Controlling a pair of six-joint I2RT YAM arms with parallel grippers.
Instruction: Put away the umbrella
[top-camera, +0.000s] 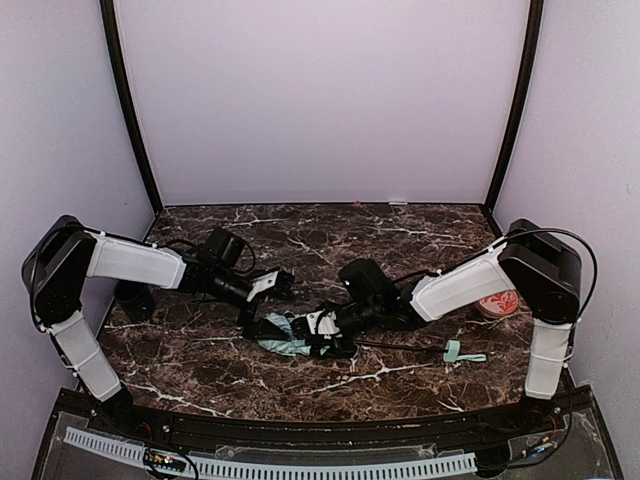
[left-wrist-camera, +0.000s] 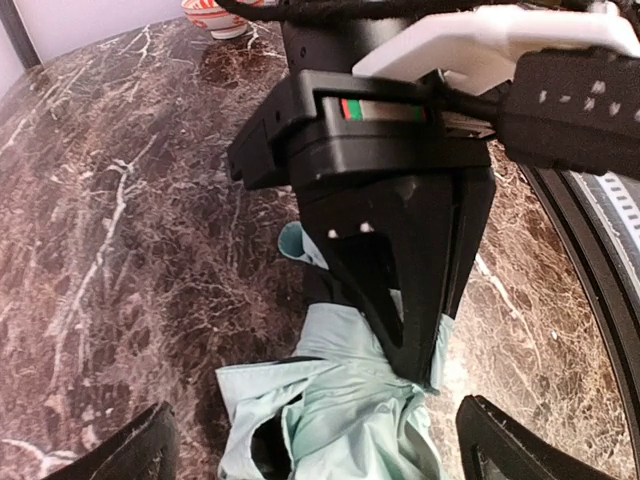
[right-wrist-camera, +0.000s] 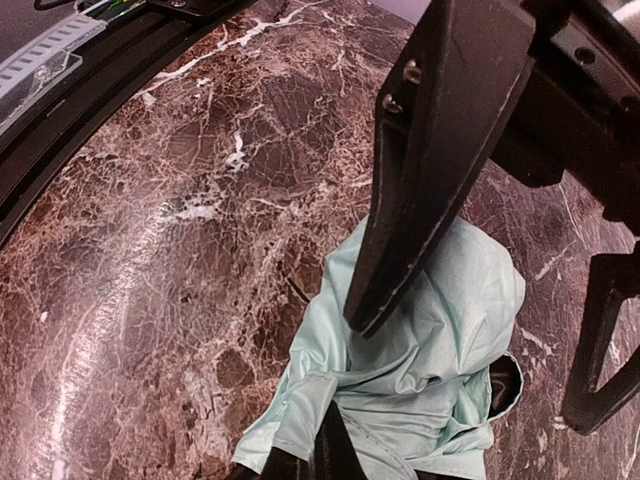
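Note:
The umbrella (top-camera: 285, 338) lies folded on the marble table (top-camera: 200, 370), its pale mint fabric crumpled with black lining showing. Its thin black shaft runs right to the small mint handle (top-camera: 455, 352) with its strap. My right gripper (top-camera: 325, 325) is shut on the fabric's edge; in the left wrist view its fingers (left-wrist-camera: 415, 350) come together on the cloth (left-wrist-camera: 350, 410). My left gripper (left-wrist-camera: 320, 455) is open, with one finger on each side of the fabric. In the right wrist view the right gripper (right-wrist-camera: 320, 455) pinches cloth (right-wrist-camera: 440, 350) under the open left gripper (right-wrist-camera: 475, 370).
A red-and-white bowl (top-camera: 498, 303) stands at the right edge, behind the right arm, also seen as the bowl (left-wrist-camera: 215, 15) at the top of the left wrist view. Purple walls close in the back and both sides. A black rail (top-camera: 300, 430) runs along the table's near edge.

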